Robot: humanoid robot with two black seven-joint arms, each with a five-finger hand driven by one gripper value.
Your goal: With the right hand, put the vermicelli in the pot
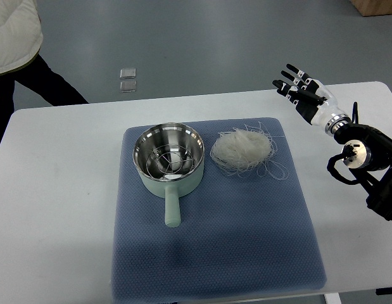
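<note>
1. No brand, label or readable writing shows on any item.
2. The right hand [303, 92] hangs above the far right part of the white table [63, 177], its arm coming in from the right edge. The black fingers [290, 71] are spread and stretched out toward the far left, holding nothing.
3. One bundle of vermicelli [244, 151] lies on the blue mat [214, 247], nearer the camera than the fingertips and to their left, well apart from them, with loose strands trailing onto the mat.
4. One pot [168, 158], pale green outside and steel inside, stands just beside the vermicelli on the side away from the fingers, its handle pointing toward the camera.
5. Two small clear squares [127, 79] lie on the floor beyond the table.
6. A person [15, 44] in a light jacket stands at the far left corner.
</note>
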